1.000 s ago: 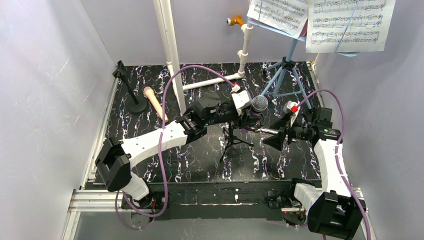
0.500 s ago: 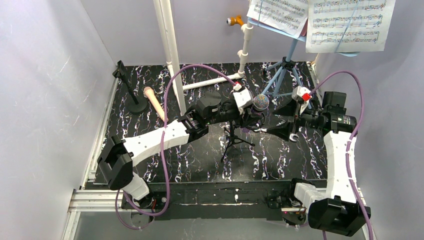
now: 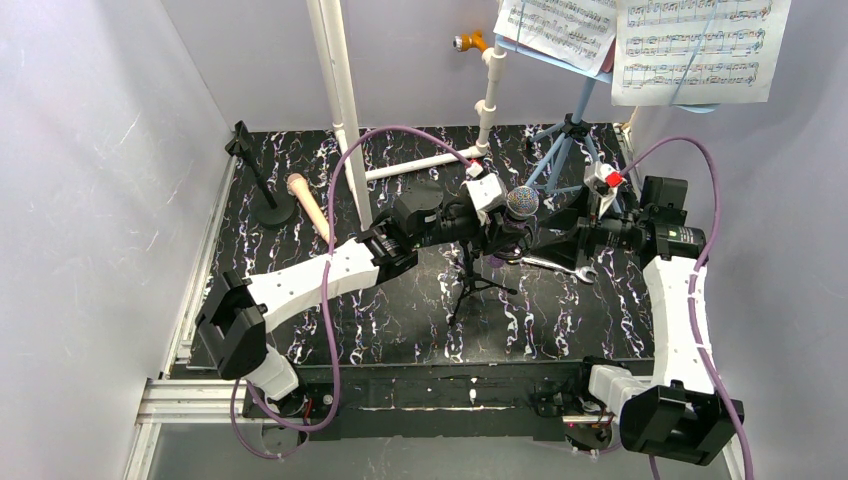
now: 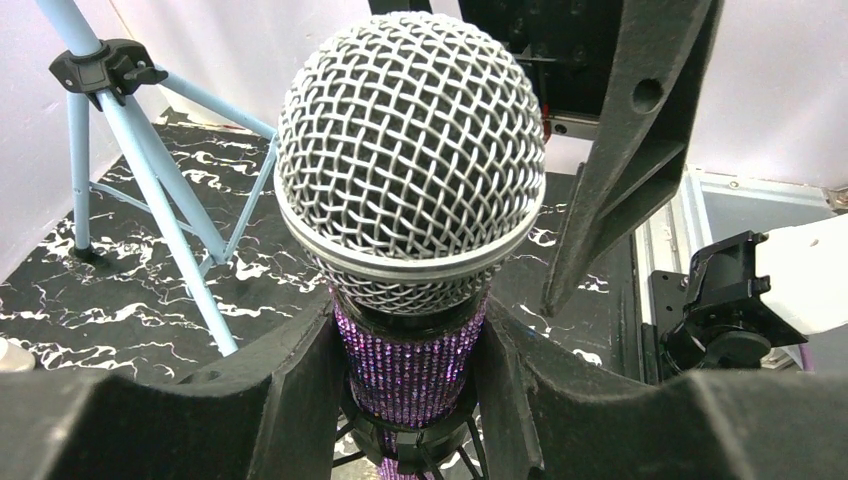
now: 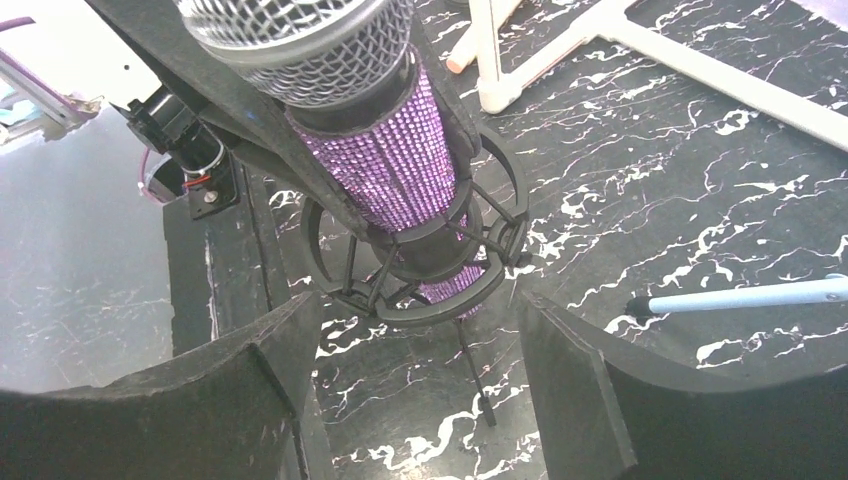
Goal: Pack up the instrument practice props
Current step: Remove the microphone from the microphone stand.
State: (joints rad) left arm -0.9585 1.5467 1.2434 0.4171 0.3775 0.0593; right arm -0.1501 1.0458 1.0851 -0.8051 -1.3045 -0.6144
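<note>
Black marbled surface [image 3: 400, 320] carries the black mic tripod [image 3: 470, 285] at its middle, with the purple glitter microphone [image 4: 410, 160] seated in its ring. The left pincer [image 4: 408, 372] is clamped on the glitter shaft, likely to draw it out. The right pincer [image 5: 415, 330], jaws apart, faces the ring, probably to steady it. A silver wrench [image 3: 560, 267] lies beside the legs, and the light-blue music rack [image 3: 570, 150] stands behind.

The black marble-patterned surface [image 3: 400, 320], veined white and purple, carries a peach microphone [image 3: 310, 207] lying flat at the left rear beside a black round-base holder [image 3: 270, 210]. A black mic tripod [image 3: 470, 290] stands near the middle, with a silver metal wrench [image 3: 556, 266] lying just right of it. White plastic pipes [image 3: 415, 165] rest toward the back, and light-blue tripod legs [image 3: 560, 155] stand at the right rear.
</note>
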